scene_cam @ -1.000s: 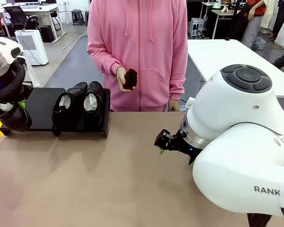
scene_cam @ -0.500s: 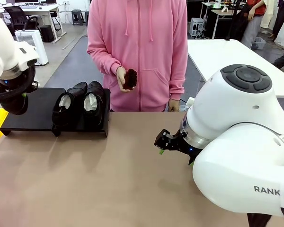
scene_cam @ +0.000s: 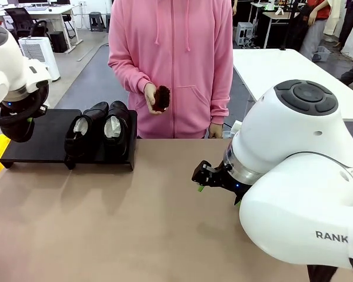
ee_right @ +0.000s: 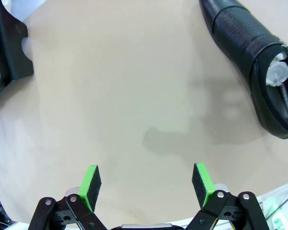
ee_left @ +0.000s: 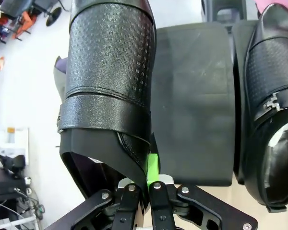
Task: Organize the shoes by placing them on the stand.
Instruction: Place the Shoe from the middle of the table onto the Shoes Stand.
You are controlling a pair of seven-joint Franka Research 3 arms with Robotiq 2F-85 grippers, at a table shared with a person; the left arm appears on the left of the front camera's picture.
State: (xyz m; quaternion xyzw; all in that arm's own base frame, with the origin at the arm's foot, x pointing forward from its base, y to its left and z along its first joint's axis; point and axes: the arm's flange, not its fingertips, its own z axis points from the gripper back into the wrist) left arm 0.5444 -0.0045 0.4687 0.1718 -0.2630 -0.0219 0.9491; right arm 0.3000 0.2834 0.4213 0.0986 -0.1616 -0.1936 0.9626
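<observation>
My left gripper [scene_cam: 28, 114] hangs over the left end of the black stand [scene_cam: 50, 138], shut on the heel rim of a glossy black shoe [scene_cam: 15, 129]. The left wrist view shows that shoe [ee_left: 110, 72] pinched at my left gripper [ee_left: 149, 179], off to one side of the stand's bare top [ee_left: 192, 96]. Two shoes [scene_cam: 84, 132] [scene_cam: 115, 128] stuffed with white paper sit side by side on the stand's right part. My right gripper [ee_right: 145, 184] is open above bare tabletop, and another shoe [ee_right: 254, 62] lies on the table a little ahead of it.
A person in a pink hoodie stands at the far side holding a small brown brush [scene_cam: 163, 97]. My right arm's bulky body [scene_cam: 300, 194] covers the table's right half. A corner of the stand [ee_right: 9, 43] appears in the right wrist view.
My left arm has moved its shoe toward the far side and slightly down beside the stand's left end. The right arm and the person have not moved.
</observation>
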